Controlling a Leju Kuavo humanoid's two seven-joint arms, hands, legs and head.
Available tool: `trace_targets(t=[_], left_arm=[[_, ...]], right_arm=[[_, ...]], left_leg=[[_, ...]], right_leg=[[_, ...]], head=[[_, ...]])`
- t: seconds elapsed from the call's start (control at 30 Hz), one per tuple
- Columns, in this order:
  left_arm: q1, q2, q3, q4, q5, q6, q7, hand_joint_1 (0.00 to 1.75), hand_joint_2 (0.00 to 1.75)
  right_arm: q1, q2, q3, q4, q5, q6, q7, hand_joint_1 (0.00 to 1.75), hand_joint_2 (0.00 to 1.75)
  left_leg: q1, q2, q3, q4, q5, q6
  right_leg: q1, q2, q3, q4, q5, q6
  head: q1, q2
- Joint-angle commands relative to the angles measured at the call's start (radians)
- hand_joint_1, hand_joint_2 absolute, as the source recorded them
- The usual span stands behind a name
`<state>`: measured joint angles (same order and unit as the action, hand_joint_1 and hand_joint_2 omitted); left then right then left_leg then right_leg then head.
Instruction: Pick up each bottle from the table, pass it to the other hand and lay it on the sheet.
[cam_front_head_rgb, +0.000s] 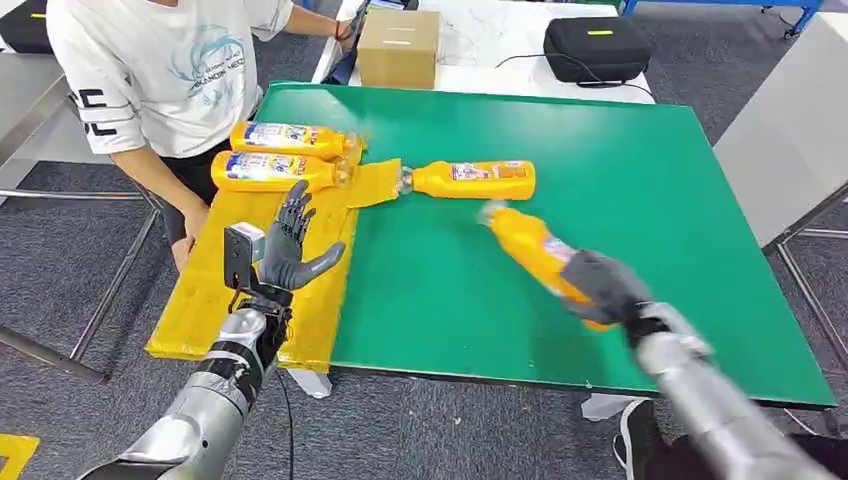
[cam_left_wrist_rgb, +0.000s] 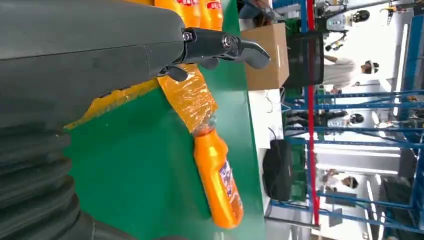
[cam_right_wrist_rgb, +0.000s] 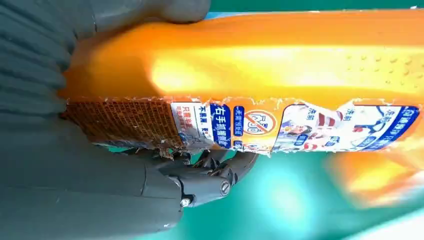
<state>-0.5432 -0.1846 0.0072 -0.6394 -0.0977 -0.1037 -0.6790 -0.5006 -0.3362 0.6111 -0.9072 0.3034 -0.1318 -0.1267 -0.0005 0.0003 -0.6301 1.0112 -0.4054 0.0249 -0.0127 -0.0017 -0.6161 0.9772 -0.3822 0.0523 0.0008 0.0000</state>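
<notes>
Green covers your worktop (cam_front_head_rgb: 620, 200), with the yellow sheet (cam_front_head_rgb: 200, 300) along its left edge, two bottles (cam_front_head_rgb: 275, 155) already on it and a spare bottle (cam_front_head_rgb: 475, 179) lying near its corner. From the head, your right hand (cam_front_head_rgb: 600, 288) grips the held bottle (cam_front_head_rgb: 535, 250) near its base, above the green. Your left hand (cam_front_head_rgb: 290, 245) waits over the sheet, fingers spread and holding nothing.

At the left wrist, those fingers (cam_left_wrist_rgb: 220, 45) are apart above the sheet.

At the right wrist, fingers (cam_right_wrist_rgb: 215, 170) wrap the label. Gripped so low, the bottle could tip or slip during the pass.

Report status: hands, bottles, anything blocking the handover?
Right hand grips an orange bottle above the green table. Left hand open over the yellow sheet. Two bottles on sheet, one bottle left on table. Handover path clear.
</notes>
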Motion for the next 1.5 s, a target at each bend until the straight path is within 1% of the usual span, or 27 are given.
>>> trace_targets(t=[0.03,0.07,0.1,0.13,0.23,0.27,0.3,0.37,0.4,0.43,0.47,0.5,0.53,0.57,0.67,0.93,0.97,1.0,1.03,1.07,1.13,1.2,1.23,1.33,1.43,1.47,1.5], left_arm=[[-0.004,-0.028,-0.078,-0.038,-0.011,0.023,0.055,0.0,1.75],[-0.004,-0.031,-0.091,-0.04,-0.015,0.021,0.063,0.0,1.75],[-0.002,-0.037,-0.102,-0.045,-0.014,0.018,0.072,0.0,1.75],[-0.001,-0.039,-0.121,-0.052,-0.016,0.019,0.084,0.0,1.75],[-0.001,-0.04,-0.14,-0.056,-0.011,0.028,0.094,0.0,1.75],[-0.002,-0.036,-0.154,-0.053,0.011,-0.005,0.109,0.0,1.75],[-0.002,-0.037,-0.163,-0.055,0.01,-0.009,0.111,0.0,1.75],[-0.001,-0.04,-0.185,-0.059,0.027,-0.049,0.124,0.0,1.75],[-0.001,-0.042,-0.187,-0.06,0.026,-0.048,0.123,0.0,1.75],[0.0,-0.043,-0.2,-0.064,0.041,-0.064,0.135,0.0,1.75],[0.0,-0.045,-0.205,-0.065,0.044,-0.063,0.138,0.0,1.75],[-0.003,-0.046,-0.212,-0.062,0.054,-0.072,0.148,0.0,1.75],[-0.003,-0.046,-0.212,-0.062,0.054,-0.072,0.148,0.0,1.75],[-0.003,-0.046,-0.212,-0.062,0.054,-0.072,0.148,0.0,1.75],[-0.006,-0.043,-0.218,-0.059,0.054,-0.072,0.151,0.0,1.75],[-0.005,-0.026,-0.273,-0.043,0.157,-0.233,0.179,0.0,1.75],[-0.005,-0.026,-0.273,-0.043,0.157,-0.233,0.179,0.0,1.75],[-0.006,-0.028,-0.275,-0.041,0.17,-0.249,0.183,0.0,1.75],[-0.007,-0.029,-0.275,-0.041,0.172,-0.25,0.183,0.0,1.75],[-0.007,-0.029,-0.275,-0.041,0.172,-0.25,0.183,0.0,1.75],[-0.007,-0.025,-0.281,-0.044,0.197,-0.281,0.185,0.0,1.75],[-0.004,-0.023,-0.283,-0.05,0.207,-0.282,0.188,0.0,1.75],[-0.003,-0.021,-0.285,-0.053,0.21,-0.282,0.19,0.0,1.75],[0.002,-0.014,-0.296,-0.067,0.228,-0.293,0.189,0.0,1.75],[0.006,-0.009,-0.295,-0.079,0.235,-0.285,0.188,0.0,1.75],[0.007,-0.009,-0.295,-0.082,0.238,-0.285,0.188,0.0,1.75],[0.007,-0.009,-0.295,-0.082,0.238,-0.285,0.188,0.0,1.75]], right_arm=[[0.121,0.423,-0.21,-0.107,0.069,-0.166,-0.112,1.75,1.75],[0.117,0.44,-0.209,-0.112,0.07,-0.176,-0.125,1.75,1.75],[0.108,0.462,-0.211,-0.106,0.062,-0.179,-0.14,1.75,1.75],[0.095,0.48,-0.206,-0.096,0.07,-0.191,-0.154,1.75,1.75],[0.08,0.496,-0.203,-0.077,0.067,-0.193,-0.159,1.75,1.75],[0.072,0.503,-0.201,-0.068,0.07,-0.21,-0.189,1.75,1.75],[0.067,0.513,-0.199,-0.062,0.067,-0.207,-0.194,1.75,1.75],[0.053,0.536,-0.194,-0.03,0.067,-0.21,-0.21,1.75,1.75],[0.052,0.541,-0.191,-0.026,0.069,-0.21,-0.209,1.75,1.75],[0.038,0.556,-0.189,0.01,0.061,-0.214,-0.229,1.75,1.75],[0.033,0.566,-0.185,0.023,0.058,-0.215,-0.236,1.75,1.75],[0.025,0.574,-0.175,0.047,0.072,-0.237,-0.249,1.75,1.75],[0.025,0.574,-0.175,0.047,0.072,-0.237,-0.249,1.75,1.75],[0.025,0.574,-0.175,0.047,0.072,-0.237,-0.249,1.75,1.75],[0.021,0.576,-0.173,0.058,0.066,-0.225,-0.253,1.75,1.75],[-0.024,0.607,-0.11,0.166,0.066,-0.193,-0.29,1.75,1.75],[-0.024,0.607,-0.11,0.166,0.066,-0.193,-0.29,1.75,1.75],[-0.03,0.611,-0.09,0.177,0.08,-0.187,-0.288,1.75,1.75],[-0.03,0.615,-0.085,0.179,0.084,-0.187,-0.287,1.75,1.75],[-0.03,0.615,-0.085,0.179,0.084,-0.187,-0.287,1.75,1.75],[-0.039,0.624,-0.056,0.209,0.094,-0.167,-0.281,1.75,1.75],[-0.041,0.627,-0.044,0.225,0.098,-0.162,-0.277,1.75,1.75],[-0.041,0.629,-0.042,0.23,0.097,-0.166,-0.279,1.75,1.75],[-0.048,0.629,-0.022,0.257,0.105,-0.149,-0.274,1.75,1.75],[-0.056,0.628,-0.009,0.28,0.109,-0.129,-0.271,1.75,1.75],[-0.06,0.626,0.001,0.288,0.117,-0.122,-0.265,1.75,1.75],[-0.06,0.626,0.001,0.288,0.117,-0.122,-0.265,1.75,1.75]], left_leg=[[0.003,0.0,0.003,-0.001,-0.002,-0.003],[0.004,-0.004,0.0,0.0,-0.001,-0.003],[0.004,-0.002,0.002,0.001,-0.004,-0.003],[0.004,-0.003,0.0,0.0,-0.002,-0.003],[0.003,-0.002,-0.002,0.0,-0.001,-0.002],[0.003,-0.001,0.0,0.0,-0.003,-0.003],[0.003,-0.003,-0.002,-0.001,-0.001,-0.002],[0.002,-0.003,0.001,0.0,-0.003,-0.003],[0.002,-0.004,-0.002,0.0,-0.001,-0.002],[0.002,-0.002,0.001,0.0,-0.003,-0.003],[0.002,-0.003,-0.002,0.0,-0.001,-0.003],[0.002,-0.002,0.001,0.0,-0.003,-0.003],[0.002,-0.004,-0.002,-0.001,-0.001,-0.002],[0.002,-0.003,0.0,-0.001,-0.002,-0.003],[0.002,-0.004,0.0,-0.001,-0.002,-0.003],[0.002,-0.002,0.0,-0.001,-0.002,-0.003],[0.002,-0.002,0.002,-0.001,-0.003,-0.003],[0.002,-0.003,-0.001,-0.001,-0.001,-0.002],[0.002,-0.003,0.001,-0.001,-0.002,-0.003],[0.002,-0.003,-0.002,-0.001,-0.001,-0.002],[0.002,-0.002,0.002,-0.001,-0.003,-0.003],[0.002,-0.004,-0.002,-0.001,-0.001,-0.002],[0.002,-0.002,0.0,-0.001,-0.002,-0.003],[0.002,-0.004,-0.002,-0.001,-0.001,-0.002],[0.002,-0.004,0.001,-0.001,-0.002,-0.003],[0.002,-0.005,-0.002,-0.001,-0.001,-0.002],[0.002,-0.005,0.001,-0.001,-0.002,-0.003]], right_leg=[[0.003,0.001,0.002,0.001,-0.003,-0.004],[0.003,-0.003,0.0,0.002,-0.003,-0.005],[0.004,-0.001,0.002,0.004,-0.005,-0.006],[0.003,-0.001,0.0,0.003,-0.004,-0.005],[0.002,-0.002,-0.002,0.003,-0.004,-0.005],[0.002,-0.001,0.0,0.003,-0.005,-0.006],[0.002,-0.003,-0.002,0.002,-0.004,-0.005],[0.002,-0.003,0.001,0.004,-0.006,-0.006],[0.001,-0.004,-0.002,0.003,-0.004,-0.005],[0.001,-0.002,0.0,0.003,-0.005,-0.006],[0.001,-0.003,-0.002,0.003,-0.004,-0.006],[0.001,-0.002,0.001,0.003,-0.005,-0.006],[0.001,-0.004,-0.002,0.002,-0.004,-0.005],[0.002,-0.003,0.0,0.003,-0.005,-0.006],[0.002,-0.004,0.0,0.002,-0.004,-0.006],[0.001,-0.003,0.0,0.002,-0.004,-0.006],[0.002,-0.002,0.002,0.003,-0.005,-0.006],[0.001,-0.004,-0.001,0.002,-0.004,-0.005],[0.002,-0.003,0.001,0.002,-0.004,-0.006],[0.002,-0.003,-0.001,0.002,-0.004,-0.005],[0.002,-0.002,0.002,0.002,-0.005,-0.006],[0.001,-0.004,-0.002,0.002,-0.003,-0.005],[0.002,-0.002,0.0,0.002,-0.004,-0.006],[0.002,-0.004,-0.001,0.002,-0.004,-0.005],[0.002,-0.004,0.001,0.002,-0.005,-0.006],[0.002,-0.005,-0.001,0.002,-0.004,-0.005],[0.002,-0.005,0.001,0.002,-0.005,-0.006]], head=[[0.001,0.0],[0.001,0.0],[0.0,0.0],[0.001,0.0],[0.001,0.0],[0.001,0.0],[0.001,0.0],[0.001,0.0],[0.001,0.0],[0.001,0.0],[0.001,0.0],[0.001,0.0],[0.001,0.0],[0.001,0.0],[0.001,0.0],[0.002,0.0],[0.001,0.0],[0.001,0.0],[0.002,0.0],[0.001,0.0],[0.001,0.0],[0.001,0.0],[0.001,0.0],[0.001,0.0],[0.001,0.0],[0.002,0.0],[0.001,0.0]])
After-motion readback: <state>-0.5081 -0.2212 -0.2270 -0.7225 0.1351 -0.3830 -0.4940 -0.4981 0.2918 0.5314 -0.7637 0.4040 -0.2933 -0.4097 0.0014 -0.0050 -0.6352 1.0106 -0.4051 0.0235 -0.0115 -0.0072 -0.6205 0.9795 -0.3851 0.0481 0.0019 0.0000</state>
